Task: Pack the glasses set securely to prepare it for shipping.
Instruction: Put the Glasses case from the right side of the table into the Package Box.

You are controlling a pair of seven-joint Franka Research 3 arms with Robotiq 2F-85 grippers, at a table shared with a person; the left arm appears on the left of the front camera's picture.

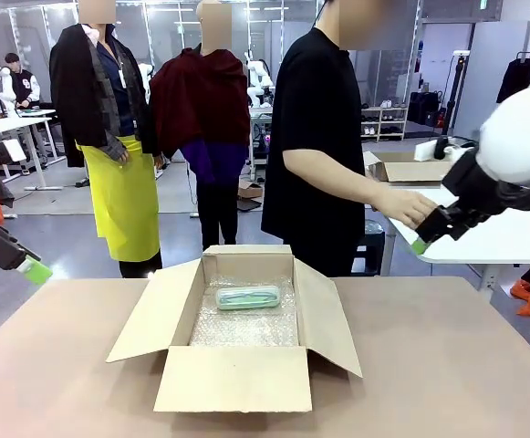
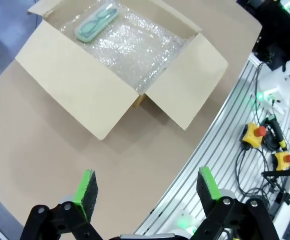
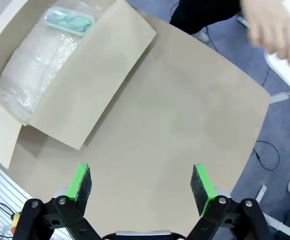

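The table (image 1: 447, 365) bears an open box (image 1: 233, 379) holding a mint case (image 1: 248, 297).

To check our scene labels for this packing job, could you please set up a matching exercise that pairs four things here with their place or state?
Things:
1. glasses case
2. box
3. left gripper
4. person's hand

Place or state:
A. open, holding nothing
B. reaching toward the white side table
C. lying on the bubble wrap
D. standing with its flaps spread open

Pairs: 1-C; 2-D; 3-A; 4-B
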